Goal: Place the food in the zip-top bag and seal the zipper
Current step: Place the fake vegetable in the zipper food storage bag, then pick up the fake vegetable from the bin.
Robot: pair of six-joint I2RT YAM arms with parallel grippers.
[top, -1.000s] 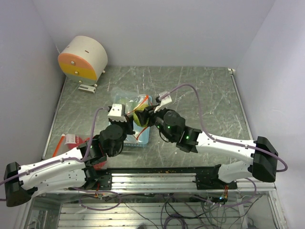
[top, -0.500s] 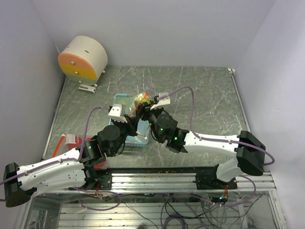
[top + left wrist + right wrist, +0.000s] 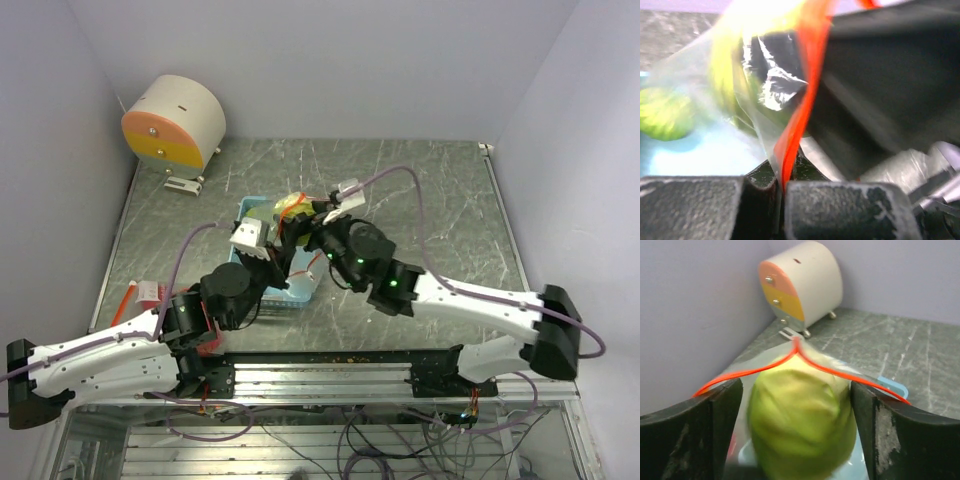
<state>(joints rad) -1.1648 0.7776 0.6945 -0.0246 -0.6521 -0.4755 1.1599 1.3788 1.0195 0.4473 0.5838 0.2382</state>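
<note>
A clear zip-top bag with an orange zipper [image 3: 296, 203] is held up over the light blue tray [image 3: 243, 208]. My left gripper [image 3: 268, 243] is shut on the zipper edge [image 3: 790, 150], pinched between its fingertips. My right gripper [image 3: 308, 222] is at the bag's mouth, jaws wide. A ribbed green cabbage [image 3: 802, 425] sits blurred between its fingers, inside the orange zipper loop [image 3: 796, 347], with a thin gap at the left finger [image 3: 720, 420]. Another green cabbage [image 3: 662, 112] lies on the tray [image 3: 700, 155]. Red and lime pieces are hidden.
A round white drum with an orange and yellow face [image 3: 175, 120] stands at the far left corner, also in the right wrist view [image 3: 802, 282]. Red and white items [image 3: 150, 295] lie at the table's left edge. Walls close in on three sides.
My right gripper rose at the bag's mouth and opened wide, letting go of the green cabbage. The bag mouth now surrounds the cabbage. My left gripper stayed on the zipper edge.
</note>
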